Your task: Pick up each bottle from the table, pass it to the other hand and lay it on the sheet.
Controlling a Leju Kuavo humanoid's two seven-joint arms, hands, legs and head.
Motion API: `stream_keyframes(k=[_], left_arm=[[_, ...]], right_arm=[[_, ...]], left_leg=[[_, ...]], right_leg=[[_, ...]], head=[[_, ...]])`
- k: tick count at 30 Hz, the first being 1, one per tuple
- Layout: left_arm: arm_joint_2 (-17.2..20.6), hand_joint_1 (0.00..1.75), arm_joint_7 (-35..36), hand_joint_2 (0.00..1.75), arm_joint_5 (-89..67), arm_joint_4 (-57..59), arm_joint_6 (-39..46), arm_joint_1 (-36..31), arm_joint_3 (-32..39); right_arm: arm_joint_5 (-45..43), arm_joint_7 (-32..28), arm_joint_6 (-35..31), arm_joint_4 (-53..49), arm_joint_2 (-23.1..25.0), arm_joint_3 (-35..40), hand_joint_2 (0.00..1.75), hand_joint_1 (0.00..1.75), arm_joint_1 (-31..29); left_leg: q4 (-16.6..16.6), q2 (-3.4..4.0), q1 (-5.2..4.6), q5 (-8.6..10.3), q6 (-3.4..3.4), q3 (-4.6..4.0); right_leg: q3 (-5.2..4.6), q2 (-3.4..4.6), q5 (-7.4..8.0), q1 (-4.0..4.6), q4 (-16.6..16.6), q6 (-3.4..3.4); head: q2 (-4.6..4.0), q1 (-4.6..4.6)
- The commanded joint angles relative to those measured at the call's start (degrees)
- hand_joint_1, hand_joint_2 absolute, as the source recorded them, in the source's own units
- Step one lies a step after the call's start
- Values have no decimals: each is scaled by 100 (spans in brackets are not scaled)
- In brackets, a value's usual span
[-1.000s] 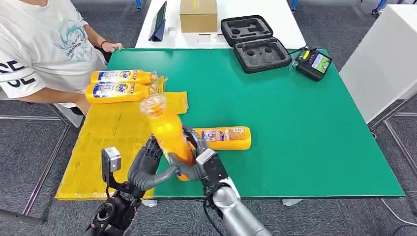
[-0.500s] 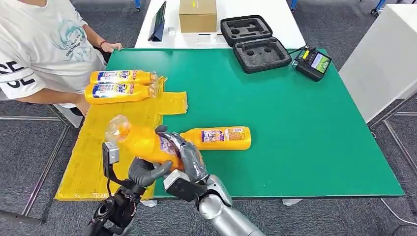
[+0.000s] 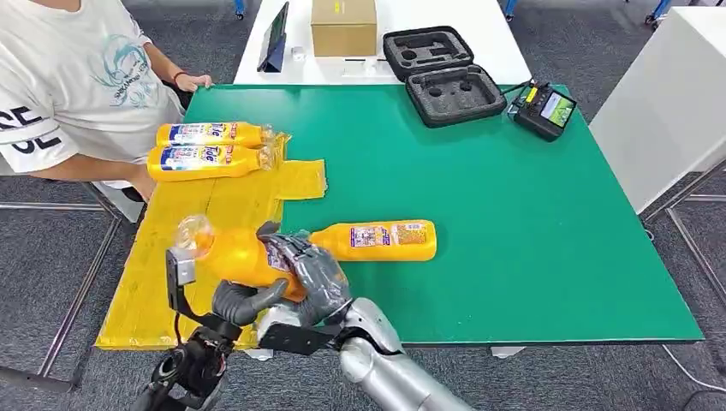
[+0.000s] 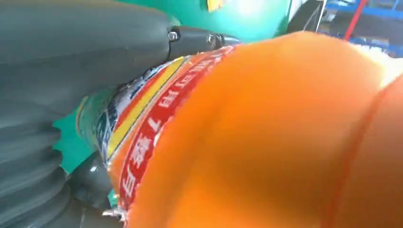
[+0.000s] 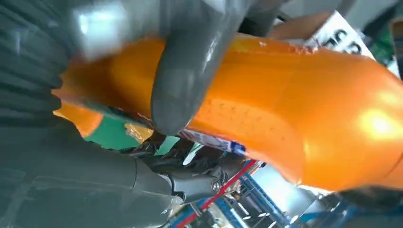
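An orange bottle [image 3: 235, 253] hangs nearly level over the near part of the yellow sheet [image 3: 163, 282], its clear cap [image 3: 194, 233] pointing left. My right hand [image 3: 310, 272] wraps over its base end. My left hand [image 3: 246, 300] grips it from below, thumb curled under the body. Up close, the bottle [image 4: 266, 142] lies against my left hand [image 4: 57, 76]. In the right wrist view my right hand [image 5: 185, 71] lays its thumb across the bottle [image 5: 309, 109]. A second orange bottle [image 3: 381, 241] lies on the green table [image 3: 514, 214]. Two more bottles [image 3: 210, 134] [image 3: 204, 160] lie on the sheet's far end.
A person [image 3: 68, 86] in a white shirt stands at the table's left, one hand on the far corner. A cardboard box [image 3: 344, 26], an open black case [image 3: 443, 75] and a small device [image 3: 545, 110] sit at the back.
The held bottle has tipped from upright to nearly level and moved left over the sheet. My right hand turned over with it, and my left hand stayed beneath it.
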Motion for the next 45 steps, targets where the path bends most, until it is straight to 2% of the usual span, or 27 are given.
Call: stream_keyframes(k=[1,2,3,4,5,8,9,10,12,13,14,15,17,18,19,20,21,22,24,26,27,29,30,33,36,40,45], left_arm=[[79,0,-117,175,111,-416,-93,-53,152],[72,0,-118,175,117,-405,-89,-42,161],[58,65,-118,175,117,-368,-94,-43,167],[55,136,-118,175,117,-352,-95,-46,169],[49,168,-121,175,117,-332,-94,-45,173],[25,175,-148,175,123,-323,-71,-17,209],[5,175,-183,175,126,-343,-39,-1,238],[-3,175,-186,175,137,-380,-30,31,260],[-22,175,-195,175,140,-439,4,68,282],[-38,175,-194,175,137,-466,59,86,304],[-37,175,-182,175,152,-529,101,125,313],[-29,175,-184,175,143,-560,136,143,308],[-17,175,-186,175,144,-582,133,169,307],[-8,175,-193,175,156,-602,169,209,322],[-8,175,-193,175,156,-602,169,209,322],[5,175,-229,175,160,-606,218,229,349],[18,175,-262,175,178,-619,275,243,389],[33,175,-261,175,179,-621,273,241,395],[57,175,-302,175,183,-619,389,244,473],[55,175,-339,175,147,-599,530,260,563],[74,175,-378,175,123,-608,626,299,650],[91,175,-469,175,7,-618,699,336,749],[61,175,-539,175,-68,-616,841,346,869],[67,175,-620,175,-170,-600,971,313,1011],[32,175,-841,175,-517,-553,1430,218,1274],[-12,175,-912,175,-760,-436,1657,82,1486],[107,175,-1161,175,-1436,-161,2102,-191,1491]], right_arm=[[220,125,472,737,20,558,175,175,-79],[263,122,418,733,13,567,175,175,-86],[223,97,521,715,27,534,175,175,-77],[274,88,454,693,16,550,175,175,-72],[324,102,441,689,21,575,175,175,-62],[284,81,521,589,34,518,175,175,-5],[285,60,504,558,31,509,175,162,17],[236,-8,544,484,25,479,175,157,48],[227,-52,536,406,27,471,175,155,67],[173,-75,587,366,30,453,175,138,80],[165,-116,640,283,12,495,175,45,88],[58,-200,700,193,10,479,175,0,125],[22,-243,705,118,5,494,175,0,155],[-135,-333,828,14,-8,492,175,0,190],[-135,-333,828,14,-8,492,0,0,190],[-306,-434,893,-121,-27,457,0,0,229],[-740,-643,1298,-318,-38,357,0,0,300],[-750,-647,1311,-344,-58,354,0,0,295],[-1355,-807,1906,-998,-238,304,0,0,480],[-1675,-807,2133,-1586,-387,305,0,0,630],[-2003,-807,2258,-2211,-580,334,0,0,766],[-2166,-807,2351,-2609,-711,258,0,0,876],[-2283,-807,2245,-3156,-795,192,0,0,975],[-2349,-807,2118,-3660,-846,92,0,0,1031],[-2261,-807,1212,-4483,-900,-35,0,0,1076],[-2187,-807,335,-4656,-958,3,0,0,1004],[-2111,-807,-38,-4400,-1016,57,0,0,937]], left_leg=[[-2,-23,13,-13,-8,32],[-5,-18,8,-7,-6,23],[-4,-16,7,-4,-4,16],[-5,-24,10,-10,-5,32],[-4,-18,6,-3,-3,16],[-4,-28,11,-11,-6,35],[-4,-28,8,-6,-5,23],[-5,-22,6,-3,-4,16],[-4,-21,7,-4,-4,15],[-3,-28,10,-9,-6,26],[-2,-22,7,-5,-5,14],[-2,-34,10,-12,-7,31],[-3,-20,6,-4,-4,13],[-1,-29,10,-11,-7,27],[-3,-23,6,-8,-5,21],[1,-25,9,-15,-6,29],[-3,-21,8,-10,-6,25],[-3,-20,4,-7,-4,18],[-2,-21,8,-6,-4,15],[-1,-30,8,-8,-5,19],[-2,-27,7,-5,-4,14],[1,-26,7,-6,-4,10],[-1,-20,5,-3,-3,6],[-2,-18,2,-3,-3,3],[6,-23,7,-12,-7,12],[6,-22,9,-11,-6,14],[-4,-20,4,-1,-3,9]], right_leg=[[42,-18,-17,12,-8,-8],[29,-15,-11,7,-7,-5],[22,-14,-8,6,-7,-4],[41,-20,-15,9,-9,-5],[23,-16,-8,5,-7,-3],[44,-23,-17,9,-9,-6],[32,-24,-13,8,-8,-5],[23,-20,-9,5,-8,-4],[23,-18,-9,6,-8,-4],[36,-23,-15,9,-9,-6],[22,-19,-11,7,-6,-4],[43,-28,-20,10,-7,-7],[20,-18,-9,6,-7,-4],[38,-24,-17,10,-7,-6],[29,-19,-14,6,-6,-5],[38,-19,-19,9,-4,-7],[32,-16,-15,7,-6,-5],[24,-16,-12,4,-4,-4],[22,-17,-10,8,-6,-4],[29,-25,-15,7,-5,-5],[23,-23,-11,7,-7,-4],[20,-23,-11,6,-4,-3],[14,-17,-7,5,-5,-3],[11,-13,-6,2,-3,-3],[20,-17,-15,7,3,-6],[23,-16,-14,8,2,-5],[16,-17,-6,3,-5,-3]], head=[[0,-2],[0,-2],[0,0],[0,-2],[0,2],[0,0],[0,0],[0,-2],[0,0],[0,0],[0,0],[0,0],[0,0],[0,0],[0,-2],[0,0],[0,0],[0,-2],[0,0],[0,0],[0,0],[0,2],[0,0],[0,2],[0,2],[0,0],[0,2]])
